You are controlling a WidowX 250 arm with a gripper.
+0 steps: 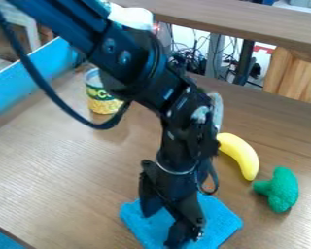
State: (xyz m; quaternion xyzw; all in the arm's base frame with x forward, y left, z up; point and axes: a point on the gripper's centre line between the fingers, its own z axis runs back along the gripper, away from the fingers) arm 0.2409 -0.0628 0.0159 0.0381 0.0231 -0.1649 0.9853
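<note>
The black gripper (161, 228) hangs down over a blue cloth (219, 222) near the bottom middle of the view. Its two fingers stand apart, with blue cloth showing between them. Whether the tips touch the cloth, I cannot tell. Part of the cloth is hidden under the gripper. To the right of the arm lies a curved yellow banana (241, 156), its upper end close beside the arm. A green, lumpy toy (279, 189) sits to the right of the cloth, just below the banana.
A can with a yellow and green label (103, 97) stands at the upper left, partly behind the arm. A blue panel (31, 78) edges the wooden table (54, 170) on the left. Behind the table are a wooden ledge (249, 24), cables and a wooden block (294, 75).
</note>
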